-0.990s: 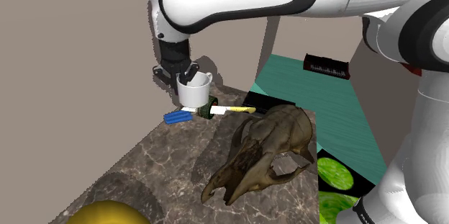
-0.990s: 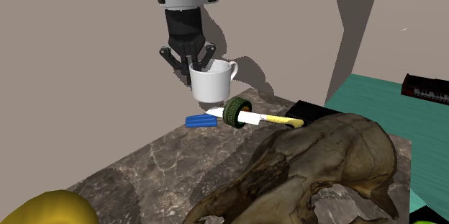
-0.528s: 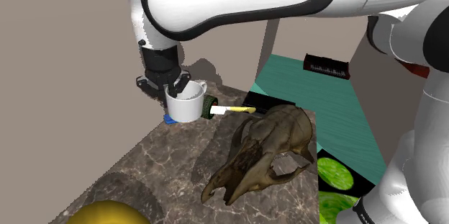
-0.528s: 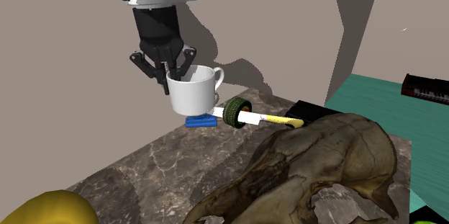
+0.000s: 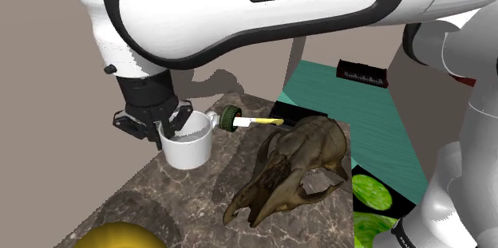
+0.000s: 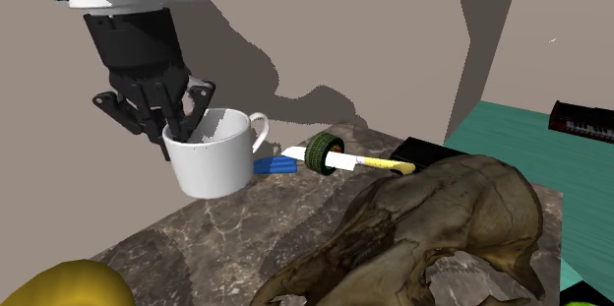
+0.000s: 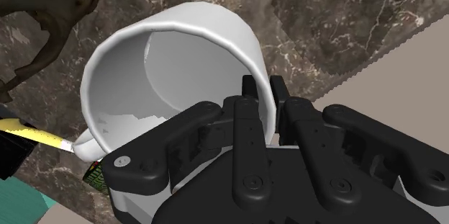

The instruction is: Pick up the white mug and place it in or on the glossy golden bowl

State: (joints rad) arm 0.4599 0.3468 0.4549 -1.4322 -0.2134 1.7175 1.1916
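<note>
the black gripper (image 6: 177, 129) pinches the wall of the white mug (image 6: 209, 161) at the rim, one finger inside the cup and one outside, seen closely in the wrist view (image 7: 266, 107); the jaws stand narrow, clamped on that thin wall and not around the body. the grip sits on the side opposite the handle, which juts toward the second exterior view's right, so the handle does not get in the fingers' way. the mug (image 5: 187, 144) hangs mouth-up with a slight tilt, apparently clear of the marbled tabletop (image 5: 167, 198), near the table's edge at the shoulder view's left. it is apart from the clutter at the far end: a green wheel (image 6: 322, 151), a yellow-handled knife (image 6: 369, 163) and a blue piece (image 6: 276, 165) lie together, with a large brown skull (image 5: 297, 165) beside them. the golden bowl (image 5: 120, 237) sits at the near corner, low in both exterior views, well apart from the mug. judged step: carrying toward the bowl, placing not yet done. the height probably serves to pass over the bowl's rim; a one-wall pinch may let the mug swing, so a gentle lowering seems wise.
</note>
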